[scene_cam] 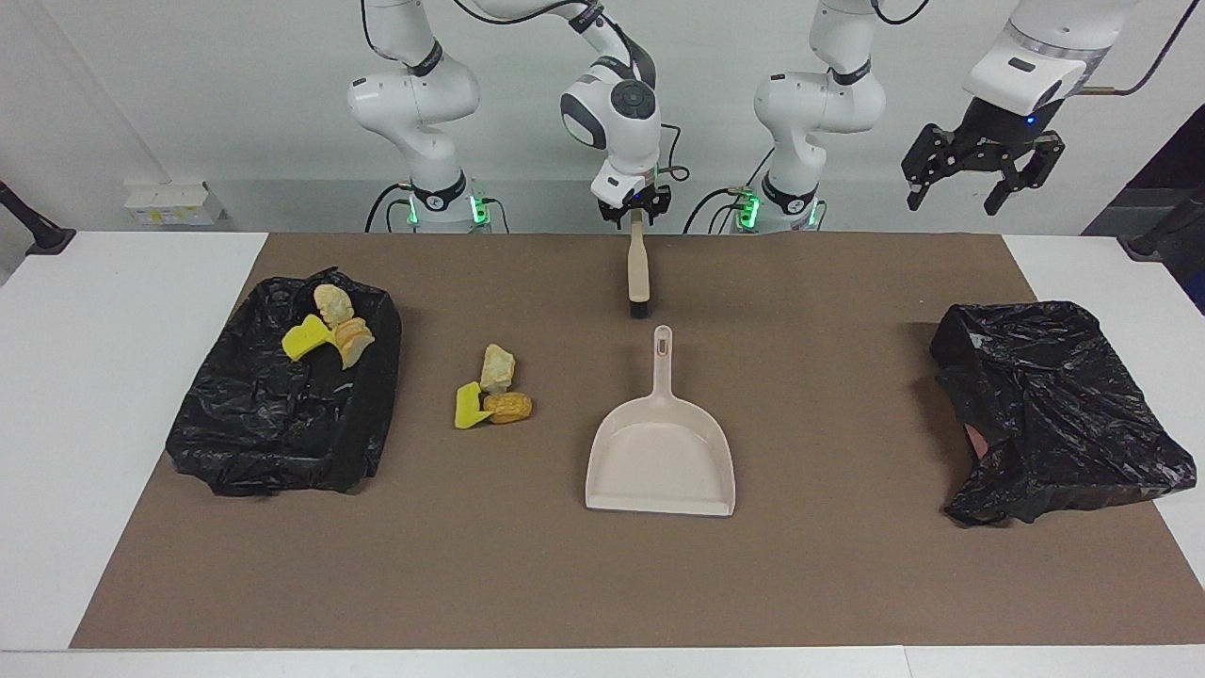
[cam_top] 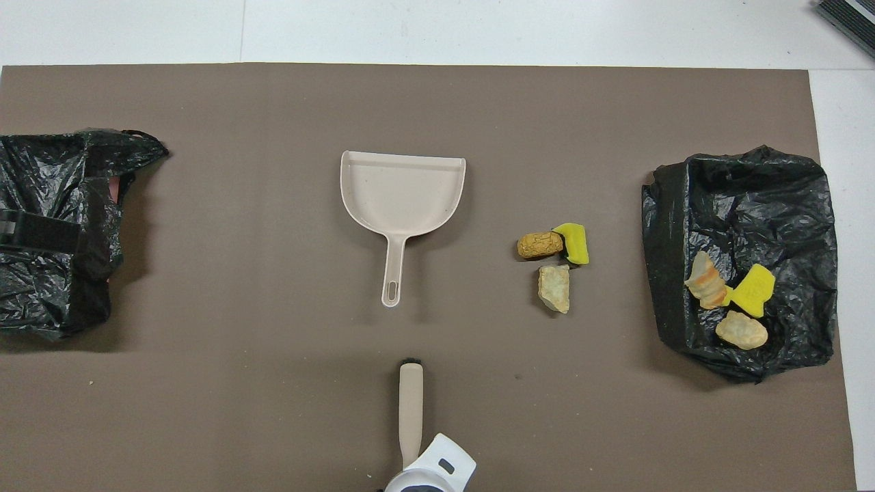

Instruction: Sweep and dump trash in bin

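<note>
Foam scraps (scene_cam: 494, 391): 3 loose on the mat (scene_cam: 847, 584), touching in a small heap: yellow wedge, tan-orange chunk, pale chunk. From the R jaws they lie toward the right arm's end and farther from the robots, well apart.
Scraps in bin: 3 more (scene_cam: 331, 325) already on the black liner.
Bin (scene_cam: 282, 414): low, bag-lined, at the right arm's end; the heap sits between the R jaws and it.
R gripper (scene_cam: 635, 209): jaws still well open, just closing on the top of the brush (scene_cam: 639, 273) handle; bristles point away from the jaws, down toward the mat. Can't tell if they touch it.
L gripper (scene_cam: 965, 188): waits high over the left arm's end, jaws spread wide, nothing in them.
Pan (scene_cam: 659, 452): flat on the mat, handle tip just past the bristles, mouth facing away from the robots; no jaws on it.
Bag (scene_cam: 1045, 405): crumpled black one, roughly below the L jaws.
Handling, est.: scraps look v. light, soft, crumbly. They'd likely skid, tumble or shed bits under a hard stroke, so short, low strokes w/ bristles pressed down. Don't pinch them; push w/ brush.
Hold pts, est.: brush grip near the handle end looks OK. Pan looks stiff, light plastic: take it mid-handle, keep the lip flat on the mat beside the heap, and level it before tipping over the bin.
Stage, est.: about half in; pan not yet picked up.
</note>
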Robot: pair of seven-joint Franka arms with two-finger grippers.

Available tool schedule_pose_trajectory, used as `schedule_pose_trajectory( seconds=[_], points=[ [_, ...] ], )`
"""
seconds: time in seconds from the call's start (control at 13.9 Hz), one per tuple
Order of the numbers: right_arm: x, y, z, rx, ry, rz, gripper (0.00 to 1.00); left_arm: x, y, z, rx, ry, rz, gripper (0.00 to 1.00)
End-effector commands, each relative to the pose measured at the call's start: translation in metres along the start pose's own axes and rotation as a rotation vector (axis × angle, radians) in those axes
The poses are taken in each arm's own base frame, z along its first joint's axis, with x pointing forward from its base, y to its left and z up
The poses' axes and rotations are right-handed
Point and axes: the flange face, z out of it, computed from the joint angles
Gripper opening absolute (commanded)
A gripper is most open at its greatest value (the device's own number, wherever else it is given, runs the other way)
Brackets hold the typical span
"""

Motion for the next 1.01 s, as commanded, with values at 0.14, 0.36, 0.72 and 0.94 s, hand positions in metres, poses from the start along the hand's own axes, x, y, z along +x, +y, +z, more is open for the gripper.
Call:
schedule_pose_trajectory(
  seconds=[0.14,0.36,0.72,0.94],
  points=[
    [0.0,0.004,-0.011,-0.027,-0.043,0.009,0.0,0.02,0.054,0.051,-0.055,0.072,-0.1,1.0],
    [0.003,0.007,-0.033,-0.062,-0.071,0.008,0.0,0.031,0.125,0.119,-0.068,0.062,-0.104,1.0],
    [0.006,0.075,-0.106,-0.122,-0.111,-0.055,0.0,0.031,0.233,0.225,-0.118,0.017,-0.104,1.0],
    [0.017,0.116,-0.129,-0.191,-0.079,-0.037,0.0,0.027,0.271,0.27,-0.149,0.003,-0.068,1.0]
  ],
)
